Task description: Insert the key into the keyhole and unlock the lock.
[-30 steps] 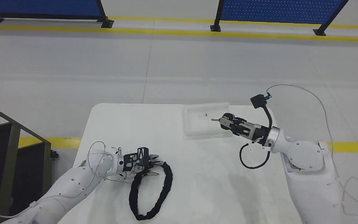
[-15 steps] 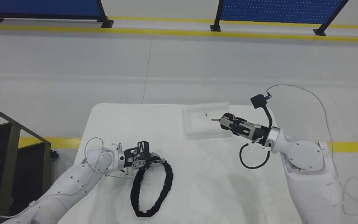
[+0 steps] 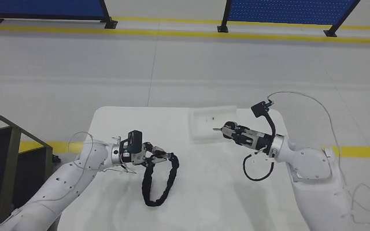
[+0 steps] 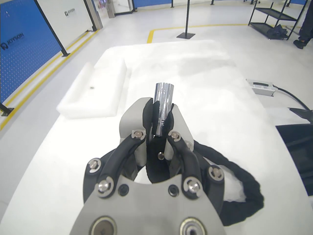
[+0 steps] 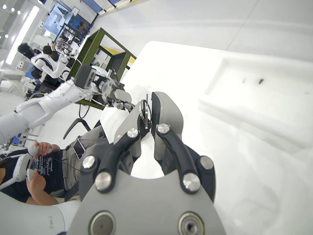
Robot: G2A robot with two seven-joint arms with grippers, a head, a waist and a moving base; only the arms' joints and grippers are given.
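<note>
The lock is a chrome cylinder [image 4: 162, 106] joined to a black cable loop [image 3: 161, 185]. My left gripper [image 3: 163, 156] is shut on the cylinder, whose open end points away from the wrist, toward the right arm. The loop hangs from it and lies on the white table [image 3: 208, 196]. My right gripper [image 3: 222, 129] is shut on a small key with a metal ring [image 5: 144, 113], which sticks out between its pads. It hovers at the front edge of the foam tray [image 3: 202, 124]. The two grippers face each other with a gap between them.
The white foam tray [image 4: 97, 94] lies at the table's far middle, with two small dark specks [image 5: 260, 81] in its recess. A grey box with a cable [image 4: 261, 88] sits off the table's edge. The other arm [image 5: 110, 94] shows in the right wrist view.
My left gripper lifted the lock cylinder, turned it toward the right arm and shifted right, dragging the loop along. My right gripper moved left and slightly nearer with the key.
</note>
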